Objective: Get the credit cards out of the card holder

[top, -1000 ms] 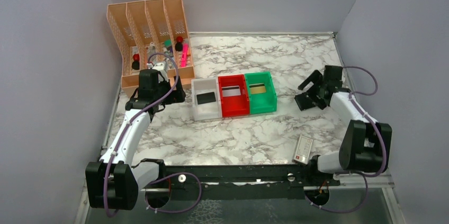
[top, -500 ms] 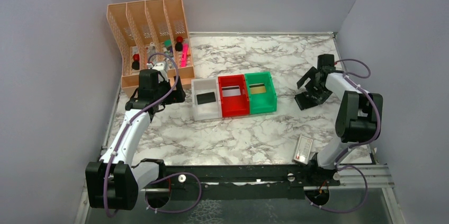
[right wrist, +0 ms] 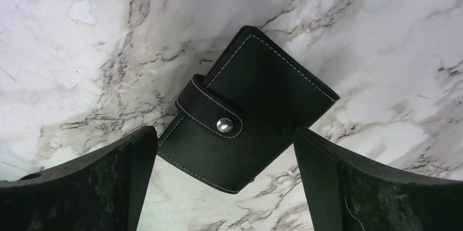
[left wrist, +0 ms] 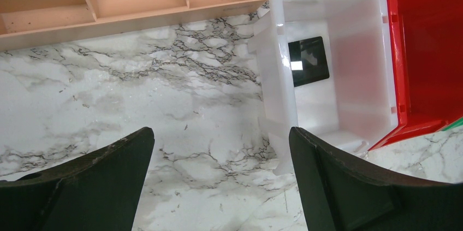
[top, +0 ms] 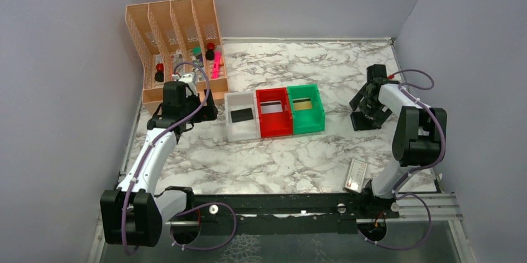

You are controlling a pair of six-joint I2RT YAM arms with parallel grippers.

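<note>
The card holder is a black stitched wallet lying closed on the marble, its strap fastened by a metal snap. My right gripper hangs open just above it, one finger on either side, one of them pushing against its edge and turning it; the top view shows that gripper over the card holder. Credit cards lie in bins: a black card in the white bin, a white-grey card in the red bin, a gold card in the green bin. My left gripper is open over bare marble.
An orange mesh file organiser with markers stands at the back left, close to my left gripper. The red bin and green bin sit mid-table. A small whitish case with a red mark lies near the right arm's base.
The right arm has lowered its gripper over the card holder, pointing down. The left arm has not moved.
</note>
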